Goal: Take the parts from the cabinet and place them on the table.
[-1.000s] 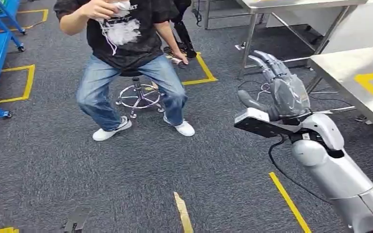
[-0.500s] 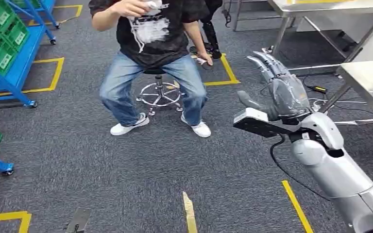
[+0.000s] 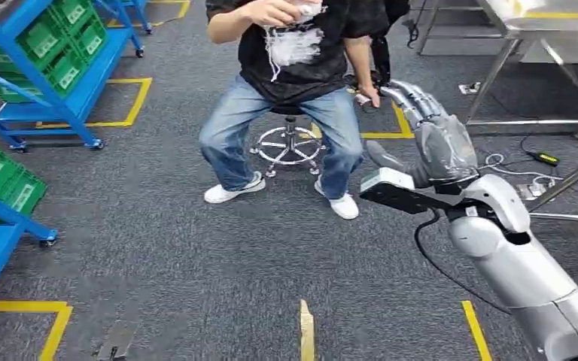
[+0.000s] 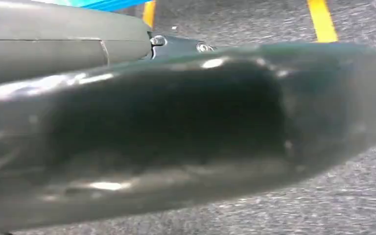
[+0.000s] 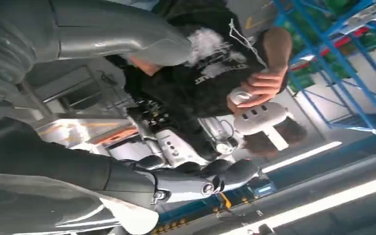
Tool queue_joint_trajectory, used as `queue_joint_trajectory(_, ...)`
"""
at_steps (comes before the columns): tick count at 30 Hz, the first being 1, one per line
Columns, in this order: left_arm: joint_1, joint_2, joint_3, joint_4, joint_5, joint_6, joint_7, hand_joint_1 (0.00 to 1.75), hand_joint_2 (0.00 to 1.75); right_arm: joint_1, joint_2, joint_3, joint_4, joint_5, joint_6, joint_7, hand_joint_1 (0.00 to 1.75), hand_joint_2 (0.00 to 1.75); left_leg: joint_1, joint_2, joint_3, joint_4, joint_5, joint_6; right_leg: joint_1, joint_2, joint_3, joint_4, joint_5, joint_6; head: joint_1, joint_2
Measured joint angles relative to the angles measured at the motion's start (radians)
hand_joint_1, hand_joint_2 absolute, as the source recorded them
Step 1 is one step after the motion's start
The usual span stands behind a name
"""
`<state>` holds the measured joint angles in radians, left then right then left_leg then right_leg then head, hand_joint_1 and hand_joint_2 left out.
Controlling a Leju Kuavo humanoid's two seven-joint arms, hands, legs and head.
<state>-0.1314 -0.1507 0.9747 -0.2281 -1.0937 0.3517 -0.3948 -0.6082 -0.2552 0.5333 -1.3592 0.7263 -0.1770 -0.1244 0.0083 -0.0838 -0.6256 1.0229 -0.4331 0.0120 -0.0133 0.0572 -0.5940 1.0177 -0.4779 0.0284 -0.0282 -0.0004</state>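
Note:
My right hand [image 3: 433, 139] is raised at the right of the head view, its fingers stretched out and close together with nothing in them. In the right wrist view the same hand [image 5: 186, 178] reaches toward a seated person, again holding nothing. Blue cabinet racks [image 3: 83, 75] with green bins [image 3: 53, 45] stand at the far left, and a second rack [image 3: 0, 218] with green bins is nearer. The bins' contents are too small to make out. A steel table [image 3: 542, 19] stands at the far right. A grey part of my left hand [image 4: 54, 44] lies by the wrist camera, its fingers hidden.
A person [image 3: 293, 68] sits on a wheeled stool [image 3: 290, 143] straight ahead, holding a white device [image 5: 257, 117] at chest height. Yellow tape lines [image 3: 132, 105] mark the grey carpet. Cables [image 3: 530, 158] trail under the table legs at the right.
The camera has swung, so the whole scene slid to the right and the blue racks came in at the left. My right hand keeps the same raised, empty pose.

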Motion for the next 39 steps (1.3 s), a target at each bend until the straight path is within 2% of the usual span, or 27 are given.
queue_joint_trajectory(2,0.004,0.0,0.0,0.0,0.0,0.0,0.0,0.0,0.0,-0.002,0.0,0.0,0.0,0.0,0.0,-0.002,0.0,1.75,-0.001,-0.017,0.0,-0.005,0.003,-0.013,-0.003,-0.015,0.003,-0.003,0.002,-0.012,-0.002,0.0)
queue_joint_trajectory(3,0.004,0.005,0.0,0.0,0.0,0.0,0.0,0.0,0.0,-0.004,0.0,0.0,0.0,0.0,0.0,-0.002,0.0,1.75,-0.001,-0.003,-0.001,0.003,-0.007,-0.016,-0.009,-0.029,0.009,-0.012,0.006,-0.019,0.0,0.0)
queue_joint_trajectory(4,0.004,0.001,0.0,0.0,0.0,0.0,0.0,0.0,0.0,-0.004,0.0,-0.001,0.0,0.0,0.0,-0.002,0.0,1.75,-0.005,0.032,-0.013,0.032,-0.03,-0.021,-0.009,-0.036,0.012,-0.014,0.005,-0.026,-0.011,0.0)
queue_joint_trajectory(5,0.002,0.002,0.0,0.0,0.0,0.0,0.0,0.0,0.0,-0.005,0.0,0.0,0.0,0.0,0.0,-0.002,0.0,1.75,-0.003,0.053,-0.04,0.094,-0.065,-0.026,-0.008,-0.046,0.012,-0.013,0.005,-0.03,-0.015,0.0)
queue_joint_trajectory(7,-0.001,0.001,0.0,0.0,0.0,0.0,0.0,0.0,0.0,-0.002,0.0,0.0,0.0,0.0,0.0,-0.002,0.0,1.75,0.001,0.07,-0.114,0.256,-0.134,-0.033,-0.006,-0.066,0.013,-0.013,0.003,-0.032,-0.014,0.0)
queue_joint_trajectory(8,0.001,0.001,0.0,0.0,0.0,0.0,0.0,0.0,0.0,-0.001,0.0,0.0,0.0,0.0,0.0,-0.002,0.0,1.75,0.002,0.071,-0.133,0.299,-0.142,-0.035,-0.005,-0.075,0.013,-0.013,0.002,-0.032,-0.015,0.0)
queue_joint_trajectory(9,0.002,0.001,0.0,0.0,0.0,0.0,0.0,0.0,0.0,-0.001,0.0,0.001,0.0,0.0,0.0,-0.002,0.0,0.0,0.002,0.072,-0.127,0.29,-0.126,-0.036,-0.005,-0.084,0.014,-0.012,0.002,-0.032,-0.014,0.0)
queue_joint_trajectory(10,0.002,0.001,0.0,0.0,0.0,0.0,0.0,0.0,0.0,-0.001,0.0,0.001,0.0,-0.001,0.0,-0.002,0.0,0.0,0.002,0.072,-0.102,0.235,-0.089,-0.033,-0.004,-0.085,0.015,-0.012,0.0,-0.031,-0.015,0.0)
queue_joint_trajectory(12,0.002,0.002,0.0,0.0,-0.001,-0.001,-0.004,0.0,0.0,-0.002,0.0,0.0,0.0,-0.007,0.0,-0.009,0.0,0.0,0.0,0.076,-0.012,0.061,-0.005,-0.022,-0.003,-0.095,0.021,-0.012,-0.003,-0.027,-0.015,0.0)
queue_joint_trajectory(13,0.002,0.003,-0.001,0.0,-0.002,-0.003,-0.006,0.0,0.0,-0.002,0.0,0.0,0.0,-0.009,0.0,-0.013,0.0,0.0,-0.004,0.084,0.018,0.005,-0.005,-0.013,-0.002,-0.1,0.022,-0.012,-0.005,-0.024,-0.013,0.0)
queue_joint_trajectory(14,0.001,0.003,-0.001,0.0,-0.005,-0.006,-0.012,0.0,0.0,-0.003,0.0,0.0,0.0,-0.01,0.0,-0.013,0.0,0.0,-0.008,0.085,0.024,-0.013,-0.011,-0.009,0.005,-0.1,0.017,-0.009,-0.007,-0.018,-0.013,0.0)
queue_joint_trajectory(18,0.003,0.003,-0.002,0.0,-0.007,-0.023,-0.021,0.0,0.0,-0.002,0.0,0.001,0.0,-0.008,0.0,-0.015,0.0,0.0,-0.005,0.083,0.025,-0.019,-0.007,0.009,0.004,-0.103,0.022,-0.018,-0.005,0.004,-0.013,0.0)
queue_joint_trajectory(19,0.003,0.002,-0.002,0.0,-0.007,-0.035,-0.023,0.0,0.0,-0.003,0.0,0.0,0.0,-0.008,0.0,-0.015,0.0,0.0,-0.001,0.083,0.029,-0.024,-0.004,0.014,0.002,-0.086,0.006,0.003,-0.025,0.008,-0.011,0.0)
queue_joint_trajectory(20,0.0,0.003,-0.002,0.0,-0.006,-0.045,-0.023,0.0,0.0,-0.004,-0.001,0.0,0.0,-0.008,0.0,-0.016,0.0,0.0,0.0,0.083,0.028,-0.024,-0.004,0.02,0.001,-0.073,-0.018,0.057,-0.057,0.009,-0.009,0.0)
queue_joint_trajectory(22,-0.002,0.005,-0.002,0.0,-0.004,-0.062,-0.027,0.0,0.0,0.003,-0.002,0.0,0.002,-0.006,0.0,-0.015,0.0,0.0,-0.001,0.081,0.028,-0.024,-0.006,0.024,0.001,-0.062,-0.102,0.233,-0.13,0.013,-0.008,0.0)
queue_joint_trajectory(23,0.0,0.006,-0.002,0.0,-0.003,-0.074,-0.031,0.0,0.0,0.008,-0.002,0.0,0.003,-0.005,0.0,-0.015,0.0,0.0,-0.002,0.079,0.028,-0.023,-0.006,0.025,0.001,-0.061,-0.134,0.29,-0.144,0.015,-0.008,0.0)
queue_joint_trajectory(24,0.001,0.006,-0.002,0.0,-0.002,-0.084,-0.034,0.0,0.0,0.013,-0.002,0.0,0.003,-0.003,0.0,-0.015,0.0,0.0,-0.002,0.077,0.029,-0.023,-0.007,0.025,0.001,-0.061,-0.145,0.3,-0.134,0.015,-0.009,0.0)
queue_joint_trajectory(25,0.001,0.006,-0.002,0.0,-0.001,-0.089,-0.035,0.0,0.0,0.016,-0.002,0.0,0.003,-0.002,0.0,-0.015,0.0,0.0,-0.002,0.075,0.03,-0.022,-0.008,0.024,0.001,-0.061,-0.132,0.266,-0.102,0.015,-0.008,0.0)
queue_joint_trajectory(27,0.0,0.006,-0.002,0.0,0.0,-0.09,-0.035,0.0,0.0,0.017,-0.002,0.0,0.003,0.003,-0.004,-0.016,0.0,0.0,-0.001,0.07,0.034,-0.017,-0.014,0.019,0.0,-0.061,-0.043,0.073,0.005,0.011,-0.008,0.0)
queue_joint_trajectory(28,0.0,0.006,-0.002,0.0,0.0,-0.09,-0.035,0.0,0.0,0.017,-0.002,0.0,0.003,0.003,-0.006,-0.016,0.0,0.0,-0.001,0.069,0.034,-0.014,-0.018,0.014,-0.001,-0.058,-0.012,0.006,0.014,0.008,-0.008,0.0)
queue_joint_trajectory(29,-0.001,0.007,-0.002,0.0,0.0,-0.09,-0.035,0.0,0.0,0.017,-0.002,0.0,0.003,0.003,-0.007,-0.016,0.0,0.0,-0.009,0.068,0.027,-0.007,-0.021,0.009,0.003,-0.057,0.01,-0.008,0.001,0.006,-0.007,0.0)
queue_joint_trajectory(32,0.001,0.008,-0.002,0.0,0.0,-0.093,-0.035,0.0,0.0,0.026,-0.002,-0.001,0.003,0.006,-0.01,-0.017,0.0,0.0,-0.004,0.066,0.025,-0.009,-0.017,-0.002,0.006,-0.054,0.002,-0.004,0.0,-0.008,-0.008,0.0)
queue_joint_trajectory(34,0.001,0.011,-0.002,0.0,0.0,-0.093,-0.035,0.0,0.0,0.025,-0.002,-0.005,0.003,0.006,-0.011,-0.017,0.0,0.0,-0.004,0.07,0.02,0.009,-0.035,-0.013,-0.003,-0.057,0.01,-0.013,0.005,-0.021,-0.01,0.0)
queue_joint_trajectory(35,0.0,0.01,-0.003,0.0,0.0,-0.093,-0.035,0.0,0.0,0.025,-0.002,-0.006,0.003,0.006,-0.011,-0.018,0.0,0.0,-0.003,0.071,0.001,0.054,-0.062,-0.018,-0.003,-0.058,0.012,-0.013,0.003,-0.027,-0.015,0.0)
queue_joint_trajectory(37,0.0,0.01,-0.003,0.0,-0.001,-0.093,-0.035,0.0,0.0,0.029,-0.002,-0.006,0.003,0.007,-0.011,-0.018,0.0,0.0,0.001,0.072,-0.082,0.229,-0.139,-0.025,-0.003,-0.06,0.015,-0.013,-0.001,-0.032,-0.014,0.0)
queue_joint_trajectory(38,0.001,0.01,-0.003,0.0,-0.001,-0.092,-0.035,0.0,0.0,0.032,-0.002,-0.007,0.003,0.007,-0.011,-0.018,0.0,0.0,0.001,0.072,-0.114,0.293,-0.157,-0.027,-0.003,-0.06,0.016,-0.013,-0.002,-0.033,-0.015,0.0)
queue_joint_trajectory(39,0.003,0.01,-0.003,0.0,-0.001,-0.091,-0.035,0.0,0.0,0.035,-0.002,-0.007,0.003,0.007,-0.01,-0.018,0.0,0.0,0.001,0.072,-0.127,0.312,-0.15,-0.027,-0.003,-0.06,0.018,-0.012,-0.004,-0.033,-0.015,0.0)
